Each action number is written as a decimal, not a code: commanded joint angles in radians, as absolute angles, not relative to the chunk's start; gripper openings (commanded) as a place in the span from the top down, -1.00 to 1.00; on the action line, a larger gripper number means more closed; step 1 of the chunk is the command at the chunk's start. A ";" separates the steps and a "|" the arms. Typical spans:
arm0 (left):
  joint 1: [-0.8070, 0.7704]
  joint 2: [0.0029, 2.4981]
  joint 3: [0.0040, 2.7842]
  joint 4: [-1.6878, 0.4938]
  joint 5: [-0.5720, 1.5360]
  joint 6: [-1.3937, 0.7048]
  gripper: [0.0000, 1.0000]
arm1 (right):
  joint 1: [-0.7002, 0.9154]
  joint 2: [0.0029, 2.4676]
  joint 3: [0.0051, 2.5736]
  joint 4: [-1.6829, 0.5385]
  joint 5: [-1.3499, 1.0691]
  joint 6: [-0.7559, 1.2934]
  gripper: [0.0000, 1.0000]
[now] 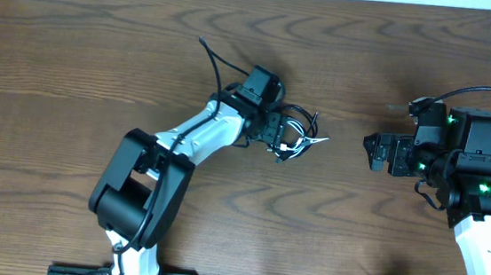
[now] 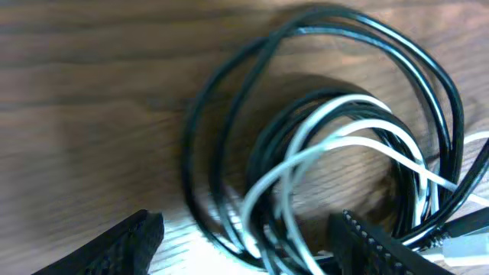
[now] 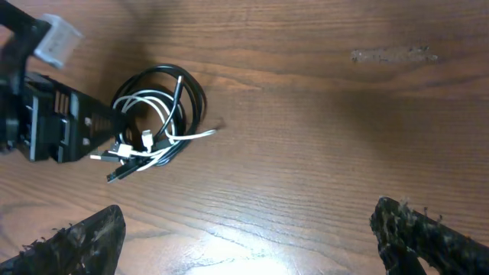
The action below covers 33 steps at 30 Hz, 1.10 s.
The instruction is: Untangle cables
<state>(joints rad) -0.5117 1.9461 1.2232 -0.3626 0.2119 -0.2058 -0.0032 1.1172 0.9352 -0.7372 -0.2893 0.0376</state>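
Note:
The cables (image 1: 302,135) lie in one tangled coil at the table's middle: several black loops with a white cord woven through them, plug ends sticking out to the right. My left gripper (image 1: 284,144) is at the coil's left edge. In the left wrist view the coil (image 2: 336,137) fills the frame, and the left gripper (image 2: 248,252) is open with its fingers on either side of the coil's near strands. My right gripper (image 1: 371,152) is open and empty, to the right of the coil and apart from it. The right wrist view shows the coil (image 3: 157,122) far from its jaws (image 3: 252,237).
A thicker black wire (image 1: 212,59) arcs up from the left arm's wrist. Another (image 1: 477,90) loops over the right arm. The wooden table (image 1: 74,60) has its far edge along the top and a corner at the upper left.

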 commanded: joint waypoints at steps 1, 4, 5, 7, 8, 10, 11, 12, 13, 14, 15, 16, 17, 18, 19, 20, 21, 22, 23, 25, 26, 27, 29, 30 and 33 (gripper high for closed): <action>-0.535 1.987 1.234 -0.363 0.217 -0.201 -0.21 | -0.013 1.113 0.952 -0.737 -0.298 0.044 -0.99; -0.545 1.984 1.235 -0.364 0.225 -0.201 0.77 | -0.013 1.113 0.952 -0.737 -0.298 0.044 -0.99; -0.545 1.979 1.235 -0.364 0.225 -0.201 0.85 | -0.013 1.113 0.952 -0.737 -0.298 0.044 -0.99; -0.545 1.962 1.235 -0.365 0.226 -0.201 0.85 | -0.013 1.113 0.952 -0.737 -0.299 0.044 -0.98; -0.545 1.941 1.235 -0.367 0.229 -0.202 0.85 | -0.013 1.113 0.952 -0.737 -0.299 0.044 -0.98; -0.545 1.896 1.235 -0.373 0.231 -0.202 0.85 | -0.013 1.113 0.952 -0.737 -0.299 0.044 -0.99; -0.545 1.840 1.235 -0.380 0.270 -0.215 0.85 | -0.013 1.113 0.952 -0.737 -0.299 0.044 -0.99; -0.545 1.814 1.235 -0.381 0.299 -0.226 0.85 | -0.013 1.113 0.952 -0.736 -0.299 0.044 -0.99; -0.544 1.781 1.235 -0.383 0.339 -0.239 0.85 | -0.010 1.113 0.952 -0.736 -0.299 0.044 -0.99; -0.544 1.745 1.235 -0.386 0.385 -0.247 0.85 | -0.008 1.113 0.952 -0.736 -0.299 0.044 -0.99; -0.544 1.720 1.235 -0.387 0.417 -0.249 0.87 | -0.004 1.113 0.952 -0.736 -0.300 0.044 -0.99; -0.544 1.684 1.235 -0.392 0.454 -0.250 0.85 | 0.010 1.113 0.952 -0.736 -0.299 0.044 -0.99; -0.544 1.664 1.235 -0.399 0.472 -0.250 0.85 | 0.019 1.113 0.952 -0.733 -0.299 0.044 -0.99; -0.544 1.648 1.235 -0.407 0.488 -0.250 0.85 | 0.030 1.114 0.952 -0.728 -0.299 0.044 -0.99; -0.544 1.633 1.235 -0.418 0.504 -0.250 0.85 | 0.039 1.116 0.952 -0.721 -0.299 0.044 -0.98; -0.544 1.623 1.235 -0.427 0.515 -0.250 0.85 | 0.048 1.121 0.952 -0.713 -0.299 0.044 -0.99; -0.544 1.617 1.235 -0.437 0.516 -0.249 0.85 | 0.057 1.127 0.952 -0.705 -0.299 0.044 -0.99; -0.544 1.613 1.235 -0.444 0.516 -0.249 0.85 | 0.063 1.134 0.952 -0.696 -0.299 0.044 -0.99; -0.544 1.612 1.235 -0.450 0.516 -0.249 0.85 | 0.073 1.150 0.952 -0.685 -0.300 0.044 -0.95; -0.544 1.612 1.235 -0.455 0.516 -0.249 0.85 | 0.085 1.176 0.952 -0.675 -0.309 0.045 -0.85; -0.544 1.612 1.235 -0.457 0.516 -0.249 0.85 | 0.093 1.195 0.952 -0.668 -0.326 0.045 -0.77; -0.544 1.612 1.235 -0.461 0.516 -0.249 0.85 | 0.100 1.219 0.952 -0.661 -0.349 0.045 -0.69; -0.544 1.613 1.235 -0.472 0.512 -0.249 0.85 | 0.110 1.255 0.952 -0.644 -0.385 0.048 -0.64; -0.544 1.614 1.235 -0.487 0.508 -0.249 0.85 | 0.122 1.293 0.952 -0.625 -0.410 0.048 -0.52; -0.545 1.614 1.235 -0.510 0.509 -0.249 0.85 | 0.147 1.358 0.952 -0.588 -0.450 0.056 -0.42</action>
